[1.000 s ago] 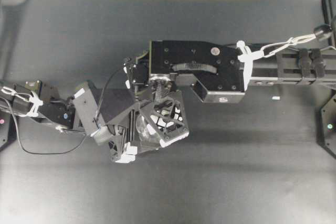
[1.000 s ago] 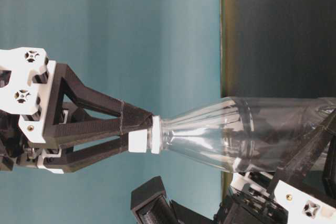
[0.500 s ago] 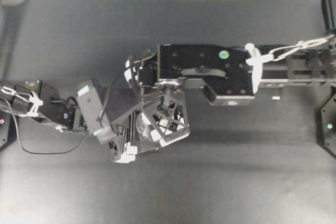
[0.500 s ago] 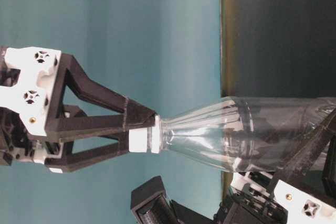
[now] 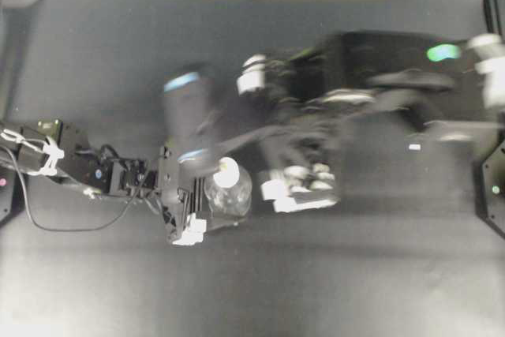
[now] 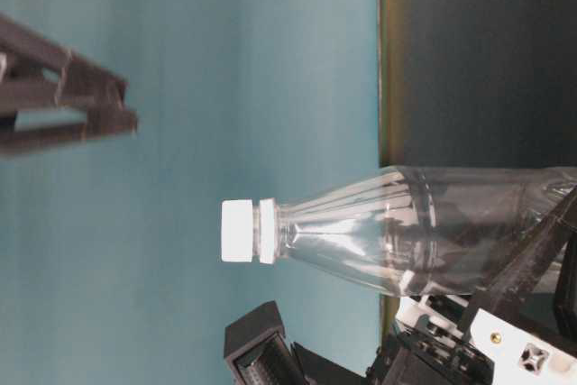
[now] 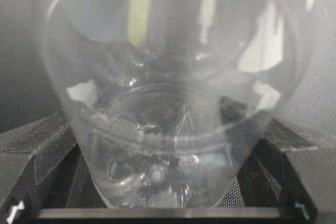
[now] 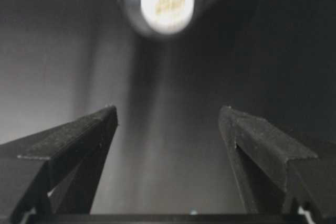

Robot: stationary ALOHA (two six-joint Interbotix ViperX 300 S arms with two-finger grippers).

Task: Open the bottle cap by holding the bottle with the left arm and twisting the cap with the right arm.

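The clear bottle [image 5: 235, 195] stands upright with its white cap [image 5: 227, 171] screwed on. My left gripper [image 5: 199, 212] is shut on the bottle's lower body. In the left wrist view the bottle [image 7: 173, 103] fills the space between the black fingers [image 7: 37, 148]. In the table-level view the cap [image 6: 239, 231] stands free and bare on the bottle [image 6: 406, 241]. My right gripper [image 5: 304, 187], motion-blurred, is open and empty to the right of the bottle. Its tips [image 6: 113, 119] are well away from the cap. The right wrist view shows the cap [image 8: 167, 2] far ahead of the spread gripper [image 8: 168, 116].
The black table mat [image 5: 355, 274] stretches all round. A small white tape mark [image 5: 414, 147] lies at the right. An arm base [image 5: 495, 191] sits at the right edge, and the left arm's cables [image 5: 47, 222] trail at the left.
My right gripper has let go of the cap, opened, and pulled quickly up and away to the right. The cap stays on the bottle. The left gripper and bottle have not moved.
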